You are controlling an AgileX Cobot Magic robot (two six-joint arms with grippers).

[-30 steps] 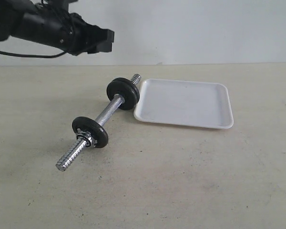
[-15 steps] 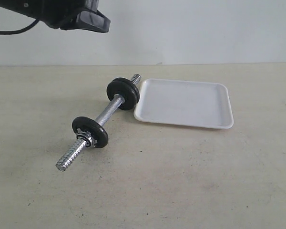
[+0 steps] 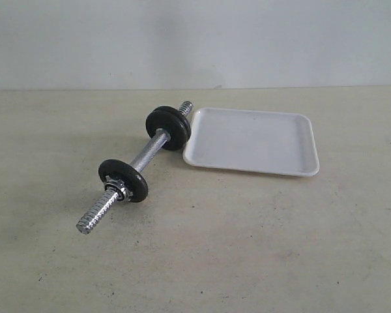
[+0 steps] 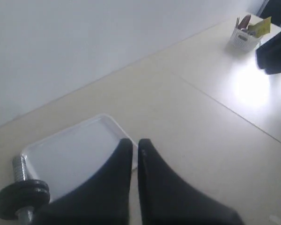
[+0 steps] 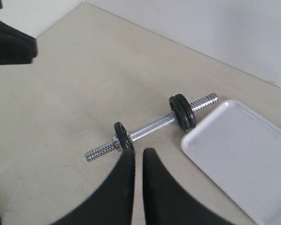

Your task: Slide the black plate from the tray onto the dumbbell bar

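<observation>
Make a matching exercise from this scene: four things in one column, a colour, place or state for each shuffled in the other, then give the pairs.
Things
1. tray
2. dumbbell bar
3. left gripper
4. chrome nut

Descriptions
A. shut, holding nothing
B. on the thread, beside the lone black disc
C. white, nothing lying in it
D. chrome rod with threaded ends

Pairs: 1-C, 2-D, 3-A, 4-B
</observation>
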